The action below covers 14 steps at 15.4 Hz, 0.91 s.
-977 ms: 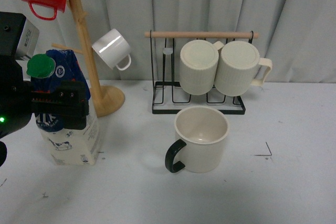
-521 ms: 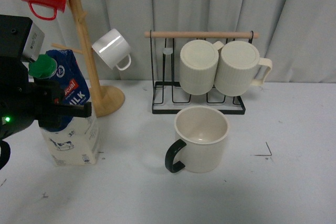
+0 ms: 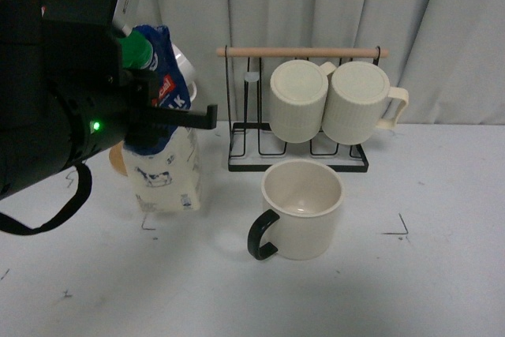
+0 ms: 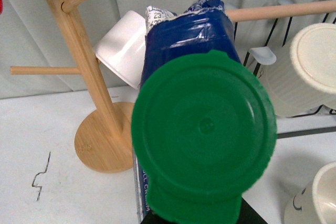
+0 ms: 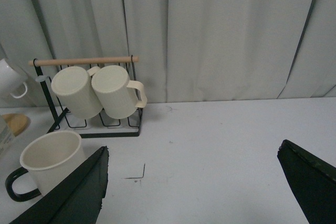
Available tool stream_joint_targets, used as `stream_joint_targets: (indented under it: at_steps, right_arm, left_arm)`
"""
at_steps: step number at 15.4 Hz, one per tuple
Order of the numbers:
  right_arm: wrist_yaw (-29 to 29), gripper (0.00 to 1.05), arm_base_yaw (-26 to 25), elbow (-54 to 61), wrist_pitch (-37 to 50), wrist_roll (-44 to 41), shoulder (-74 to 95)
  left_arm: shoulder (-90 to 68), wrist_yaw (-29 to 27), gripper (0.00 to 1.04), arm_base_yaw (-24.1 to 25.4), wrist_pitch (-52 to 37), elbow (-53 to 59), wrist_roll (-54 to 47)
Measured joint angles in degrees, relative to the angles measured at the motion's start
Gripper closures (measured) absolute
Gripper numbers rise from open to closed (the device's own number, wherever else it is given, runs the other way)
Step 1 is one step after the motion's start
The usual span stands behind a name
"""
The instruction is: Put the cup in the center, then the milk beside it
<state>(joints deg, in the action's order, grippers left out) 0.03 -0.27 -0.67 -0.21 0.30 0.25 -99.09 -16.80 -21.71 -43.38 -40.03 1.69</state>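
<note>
Left tool (image 3: 162, 112) closed on upper part of the milk (image 3: 167, 175), long axis near upright, slightly tilted | cup (image 3: 302, 209) stands mid counter (image 3: 442, 290), toward robot's right of the milk, clearly apart | right tool (image 5: 191, 156) wide, empty, not involved.

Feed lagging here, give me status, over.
Left tool shut on milk, tilted, left of upright cup. Right tool open, empty. Nothing between milk and cup.
</note>
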Motion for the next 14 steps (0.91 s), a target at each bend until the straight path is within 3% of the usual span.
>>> stream_joint_targets:
  at_steps: [11,14]
  right_arm:
    - [0.00,0.06,0.00,0.00,0.00,0.00,0.00]
    - [0.00,0.06,0.00,0.00,0.00,0.00,0.00]
  left_arm:
    - [-6.69,-1.95,1.02,-4.96,0.85,-3.13,2.89]
    - [-7.04,-2.01,0.70,-5.31,-1.73,-3.34,2.25]
